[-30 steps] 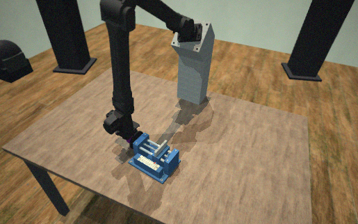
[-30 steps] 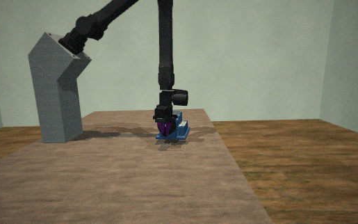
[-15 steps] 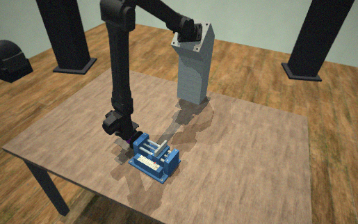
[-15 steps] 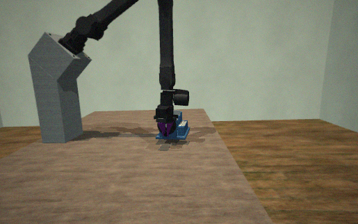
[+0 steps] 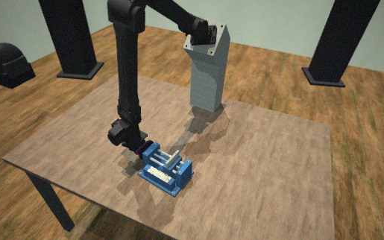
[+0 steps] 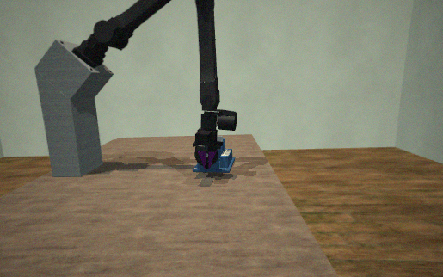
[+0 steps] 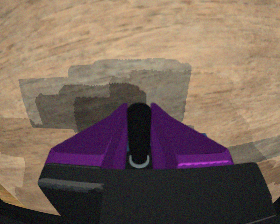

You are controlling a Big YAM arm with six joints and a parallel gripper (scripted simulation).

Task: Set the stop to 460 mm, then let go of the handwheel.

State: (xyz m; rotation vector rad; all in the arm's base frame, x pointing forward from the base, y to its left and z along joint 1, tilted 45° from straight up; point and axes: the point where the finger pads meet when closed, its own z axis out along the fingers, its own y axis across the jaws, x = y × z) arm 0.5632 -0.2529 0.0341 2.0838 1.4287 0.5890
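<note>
With our gripper [image 5: 142, 150] [image 6: 207, 160] [image 7: 139, 110] clamped on the handwheel [image 5: 148, 146] [image 6: 198, 156] [image 7: 139, 131] beside the blue fixture [image 5: 184, 175] [image 6: 226, 162], we are turning gently, keeping the wrist coaxial and watching the fixture's scale [image 5: 159, 174] [image 6: 226, 152].

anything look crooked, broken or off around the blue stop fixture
Nothing stands out. The blue fixture sits flat on the table, with no damage visible at this size. The gripper is closed on the black handwheel part, which fits the task. The scale is too small to read.
</note>
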